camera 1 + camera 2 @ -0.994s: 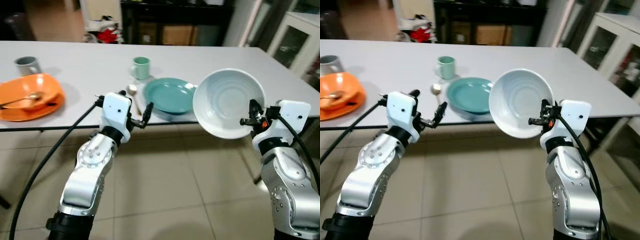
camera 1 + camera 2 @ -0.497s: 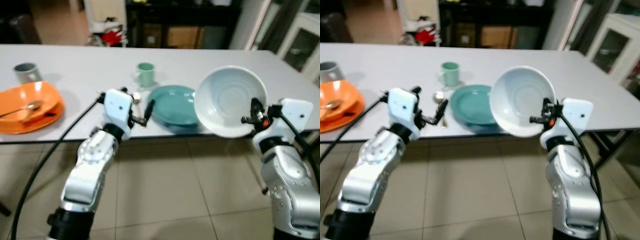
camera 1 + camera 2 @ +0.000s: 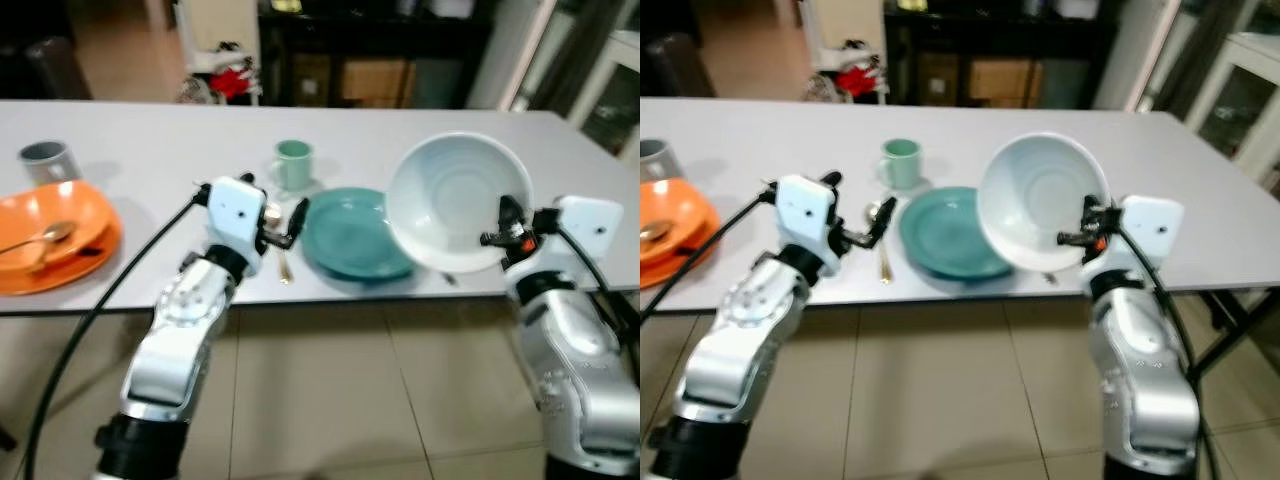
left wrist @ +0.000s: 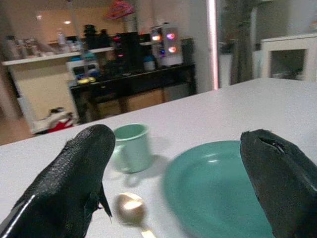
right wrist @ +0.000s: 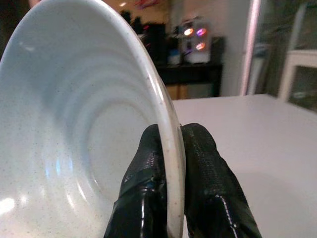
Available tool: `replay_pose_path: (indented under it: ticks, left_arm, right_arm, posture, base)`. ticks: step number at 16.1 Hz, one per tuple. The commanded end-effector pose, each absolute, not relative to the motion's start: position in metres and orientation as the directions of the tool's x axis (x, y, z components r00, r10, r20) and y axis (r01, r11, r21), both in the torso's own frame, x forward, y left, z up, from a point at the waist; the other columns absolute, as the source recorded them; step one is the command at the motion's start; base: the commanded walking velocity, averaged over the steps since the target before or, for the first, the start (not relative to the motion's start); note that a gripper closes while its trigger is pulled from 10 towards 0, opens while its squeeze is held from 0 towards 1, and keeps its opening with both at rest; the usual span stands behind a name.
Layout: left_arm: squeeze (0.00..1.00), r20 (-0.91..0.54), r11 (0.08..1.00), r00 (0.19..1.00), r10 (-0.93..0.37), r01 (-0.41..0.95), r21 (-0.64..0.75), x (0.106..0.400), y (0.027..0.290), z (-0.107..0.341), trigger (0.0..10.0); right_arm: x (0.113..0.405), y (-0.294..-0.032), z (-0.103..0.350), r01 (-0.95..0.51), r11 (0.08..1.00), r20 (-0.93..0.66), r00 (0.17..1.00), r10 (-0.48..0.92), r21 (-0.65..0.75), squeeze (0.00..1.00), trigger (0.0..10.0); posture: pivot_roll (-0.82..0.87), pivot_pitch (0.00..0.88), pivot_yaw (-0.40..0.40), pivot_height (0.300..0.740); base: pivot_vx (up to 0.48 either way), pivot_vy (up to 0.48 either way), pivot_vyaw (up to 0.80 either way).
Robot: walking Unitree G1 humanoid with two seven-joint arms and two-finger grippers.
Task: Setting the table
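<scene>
Right pincer pinches the tilted white bowl's rim; left pincer hovers spread over the table.

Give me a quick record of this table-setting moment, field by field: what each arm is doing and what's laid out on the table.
right gripper: fingers pinch the rim of the white bowl, held tilted above the table's near edge
left gripper: open, raised toward the teal plate
by the plate: green mug behind it, spoon on its left side
far left: orange dishes holding a spoon, grey mug behind
table: white
</scene>
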State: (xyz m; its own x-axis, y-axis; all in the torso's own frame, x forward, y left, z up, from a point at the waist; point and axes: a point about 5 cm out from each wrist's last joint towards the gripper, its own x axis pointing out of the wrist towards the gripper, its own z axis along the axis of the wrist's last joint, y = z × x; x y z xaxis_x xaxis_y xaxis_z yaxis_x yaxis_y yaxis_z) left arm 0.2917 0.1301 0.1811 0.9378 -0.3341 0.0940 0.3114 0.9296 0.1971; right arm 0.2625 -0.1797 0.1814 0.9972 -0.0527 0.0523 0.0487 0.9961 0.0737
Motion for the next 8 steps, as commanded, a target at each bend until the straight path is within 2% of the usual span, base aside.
replay_pose_path:
  ticks: [1,8]
  left_arm:
    - [0.00,0.098,0.929,0.937,-0.335,0.310,0.203,0.2937,0.1290,0.1832,10.0]
    - [0.00,0.088,0.925,0.934,-0.345,0.323,0.199,0.2943,0.1273,0.1815,10.0]
  right_arm:
    - [0.2633,-0.1793,0.1894,0.037,0.997,0.090,0.995,-0.044,0.074,0.00,10.0]
    - [0.2647,-0.1794,0.1899,0.032,0.997,0.085,0.996,-0.038,0.075,0.00,10.0]
  posture:
    - [0.03,0.000,-0.056,0.740]
    - [0.03,0.000,-0.060,0.740]
  base:
    - [0.349,0.000,0.00]
    - [0.338,0.000,0.00]
